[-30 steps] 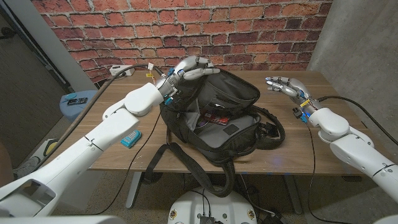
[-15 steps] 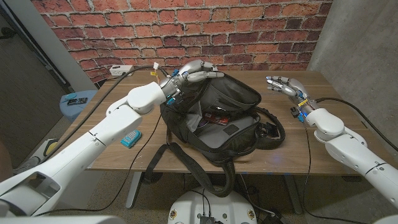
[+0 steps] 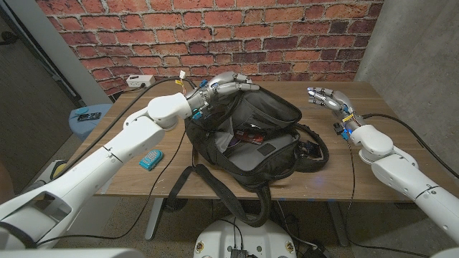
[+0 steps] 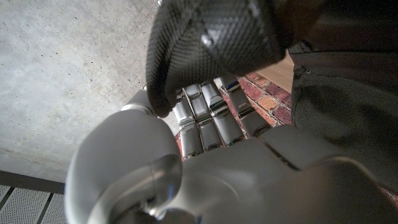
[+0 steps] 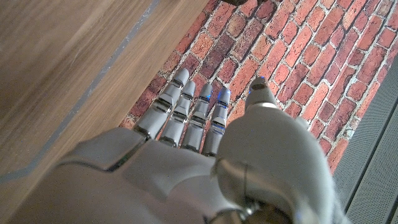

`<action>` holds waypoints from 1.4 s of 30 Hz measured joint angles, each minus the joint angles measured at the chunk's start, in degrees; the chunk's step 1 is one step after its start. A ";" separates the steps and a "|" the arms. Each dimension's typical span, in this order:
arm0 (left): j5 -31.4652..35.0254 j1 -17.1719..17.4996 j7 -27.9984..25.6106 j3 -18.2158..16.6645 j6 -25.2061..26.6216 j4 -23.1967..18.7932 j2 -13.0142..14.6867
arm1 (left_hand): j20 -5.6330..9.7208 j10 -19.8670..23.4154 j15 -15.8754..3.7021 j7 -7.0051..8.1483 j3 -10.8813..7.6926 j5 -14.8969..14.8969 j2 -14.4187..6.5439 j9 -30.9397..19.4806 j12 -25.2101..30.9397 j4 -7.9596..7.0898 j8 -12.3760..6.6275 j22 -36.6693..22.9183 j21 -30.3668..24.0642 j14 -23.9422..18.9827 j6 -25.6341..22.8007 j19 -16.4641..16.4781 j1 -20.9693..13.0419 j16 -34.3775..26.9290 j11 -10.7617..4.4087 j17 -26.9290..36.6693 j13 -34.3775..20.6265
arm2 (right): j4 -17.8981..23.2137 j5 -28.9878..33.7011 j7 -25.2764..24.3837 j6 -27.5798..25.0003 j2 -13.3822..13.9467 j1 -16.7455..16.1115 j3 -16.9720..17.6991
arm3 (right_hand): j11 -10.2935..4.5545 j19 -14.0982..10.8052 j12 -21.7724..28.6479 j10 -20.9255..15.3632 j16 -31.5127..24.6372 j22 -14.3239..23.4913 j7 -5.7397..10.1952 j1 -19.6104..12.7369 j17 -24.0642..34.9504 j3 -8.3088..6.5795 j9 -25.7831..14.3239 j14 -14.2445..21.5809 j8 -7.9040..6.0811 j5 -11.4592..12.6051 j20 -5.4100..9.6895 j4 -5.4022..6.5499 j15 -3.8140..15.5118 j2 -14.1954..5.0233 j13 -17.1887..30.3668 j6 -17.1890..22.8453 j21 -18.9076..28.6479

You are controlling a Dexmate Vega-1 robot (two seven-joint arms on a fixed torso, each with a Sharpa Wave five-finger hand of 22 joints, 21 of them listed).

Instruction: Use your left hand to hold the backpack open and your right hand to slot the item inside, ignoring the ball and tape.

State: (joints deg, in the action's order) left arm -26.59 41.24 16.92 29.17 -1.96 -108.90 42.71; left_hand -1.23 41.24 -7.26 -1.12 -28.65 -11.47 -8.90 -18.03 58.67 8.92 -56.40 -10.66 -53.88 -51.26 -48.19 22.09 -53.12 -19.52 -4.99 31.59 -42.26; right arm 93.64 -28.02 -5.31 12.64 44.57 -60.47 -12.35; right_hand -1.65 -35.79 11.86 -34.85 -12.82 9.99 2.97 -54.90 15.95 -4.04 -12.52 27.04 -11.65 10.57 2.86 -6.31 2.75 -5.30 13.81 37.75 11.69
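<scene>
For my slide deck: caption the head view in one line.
Left hand grips the open backpack's top edge while the empty right hand hovers beside it over the table.

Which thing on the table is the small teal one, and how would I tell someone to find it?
Start at the black backpack lying open in the middle of the wooden table. Go toward the robot's left, under its left forearm, to a small teal packet on the bare wood near the front edge. It is the table's one bright blue-green thing.

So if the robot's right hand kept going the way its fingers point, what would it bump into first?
Probably the backpack. The right hand hangs open with fingers aimed toward the bag's top. Nothing shows between them, though depth is hard to judge.
</scene>
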 measured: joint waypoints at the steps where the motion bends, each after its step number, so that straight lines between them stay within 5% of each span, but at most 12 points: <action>1: -0.42 -0.04 0.34 0.03 0.27 0.02 0.00 | -0.12 0.00 0.00 0.00 0.00 0.00 0.00 0.02 0.00 0.00 0.07 0.00 0.00 0.00 0.00 -0.12 0.00 0.00 0.00 -0.08 0.13 | -0.15 -0.01 -0.01 0.00 -0.09 0.16 -0.10 | 0.00 0.00 0.00 0.00 0.00 0.00 0.00 0.00 0.00 0.00 0.00 0.00 0.00 0.00 0.00 0.00 0.00 0.00 0.00 0.00 0.00; 8: -2.42 -1.13 2.52 0.69 1.55 0.56 0.25 | -1.06 -1.81 1.55 0.23 0.64 -0.01 0.09 1.37 -2.42 -0.64 1.90 -0.01 0.00 2.39 1.92 -1.88 0.25 0.96 0.48 -1.05 2.54 | -0.90 -0.27 -0.10 0.09 -0.51 0.91 -0.67 | 0.21 0.00 0.00 0.21 0.00 0.00 -0.31 0.00 0.00 0.00 0.00 0.00 0.00 0.00 0.00 0.00 0.00 0.00 0.00 -0.32 0.00; 24: -5.80 -4.24 9.16 2.59 3.87 2.64 0.77 | -3.30 -11.15 4.94 -0.82 1.54 -0.45 1.13 4.66 -10.42 -1.62 8.73 -0.01 2.68 11.55 10.69 -8.23 6.59 4.77 3.02 -3.54 7.96 | -2.35 -0.80 -0.33 0.09 -1.38 2.13 -1.73 | 0.21 0.00 0.01 0.20 0.00 0.00 -0.31 0.00 0.01 0.00 -0.01 0.01 0.00 0.00 0.00 0.00 0.00 0.00 0.01 -0.31 0.00; 33: -7.16 -4.92 12.45 3.04 4.01 3.39 0.78 | -4.93 -20.66 7.88 -1.17 0.73 -0.89 1.94 6.42 -18.01 -1.56 14.40 0.28 5.37 21.27 15.89 -13.21 9.98 8.33 5.00 -7.15 11.78 | -3.17 -1.08 -0.44 0.06 -2.02 2.59 -2.16 | 0.41 0.33 0.01 0.41 0.00 0.00 -0.31 0.23 -0.27 0.00 -0.01 -0.22 0.00 0.00 -0.32 0.00 -0.23 0.24 0.01 -0.31 0.00; 42: -8.56 -6.01 15.43 3.72 3.54 5.33 0.43 | -6.49 -27.99 11.66 0.00 0.73 -0.89 2.15 6.60 -25.52 -1.56 20.49 0.28 8.53 30.77 22.53 -17.55 13.75 8.93 8.71 -11.55 15.83 | -3.88 -1.54 -0.55 0.09 -2.70 3.12 -2.63 | 0.41 0.32 0.01 0.41 0.00 0.00 -0.62 0.54 -0.26 0.00 0.29 -0.21 0.00 0.00 -0.32 0.00 -0.22 -0.07 0.01 -0.62 0.00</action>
State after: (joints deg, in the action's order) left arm -35.15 35.23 32.34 32.89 1.58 -103.56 43.14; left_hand -7.72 13.25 4.40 -1.12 -27.92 -12.36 -6.75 -11.43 33.15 7.36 -35.91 -10.37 -45.35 -20.49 -25.67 4.54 -39.36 -10.59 3.72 20.04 -26.43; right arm 89.76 -29.56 -5.86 12.73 41.87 -57.35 -14.98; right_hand -1.25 -35.47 11.87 -34.44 -12.82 9.98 2.35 -54.35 15.69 -4.04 -12.24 26.82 -11.65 10.57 2.55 -6.31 2.53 -5.37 13.83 37.13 11.69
